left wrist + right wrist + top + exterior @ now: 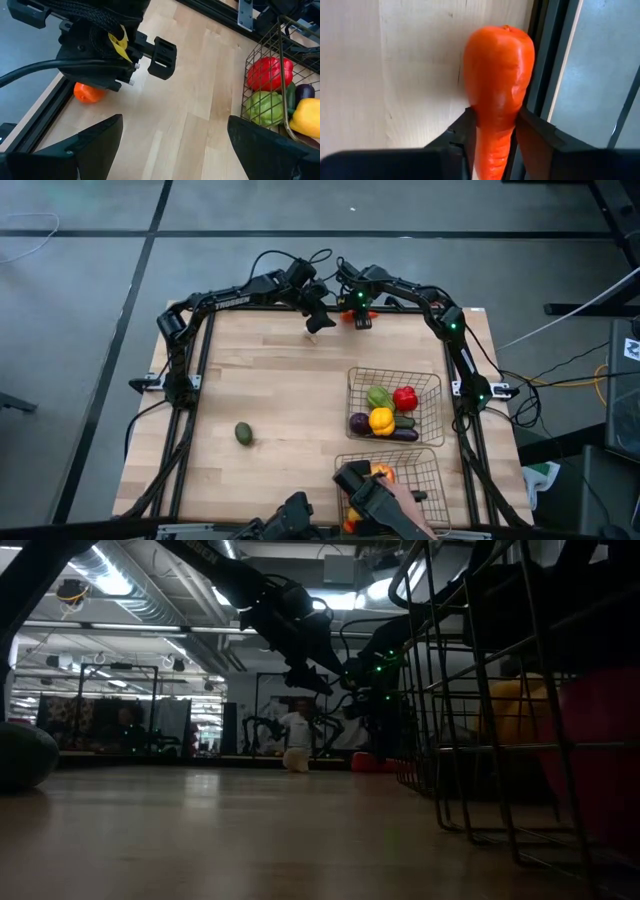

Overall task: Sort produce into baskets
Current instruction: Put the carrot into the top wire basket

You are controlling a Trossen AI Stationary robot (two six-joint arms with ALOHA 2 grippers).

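Observation:
An orange carrot (499,70) lies at the table's far edge beside the dark frame rail. It also shows in the high view (354,313) and the left wrist view (88,93). My right gripper (497,127) is shut on it (361,318). My left gripper (172,145) is open and empty just left of it (318,320). The far basket (432,385) holds a red pepper (405,398), a green pepper (379,397), a yellow pepper (381,420) and an eggplant (360,423). The near basket (428,465) holds orange and yellow pieces. An avocado (243,433) lies on the bare table. My right gripper pinches the carrot's narrower part (492,132) between its two fingers, just behind the thick end. The thick end sticks out past the fingertips (532,127). In the left wrist view the carrot rests low on the table against the rail.
A person's hand (400,505) with a dark thing reaches into the near basket. A small white piece (296,760) sits on the far side of the table in the low view. Bare wood lies across the table's left and middle.

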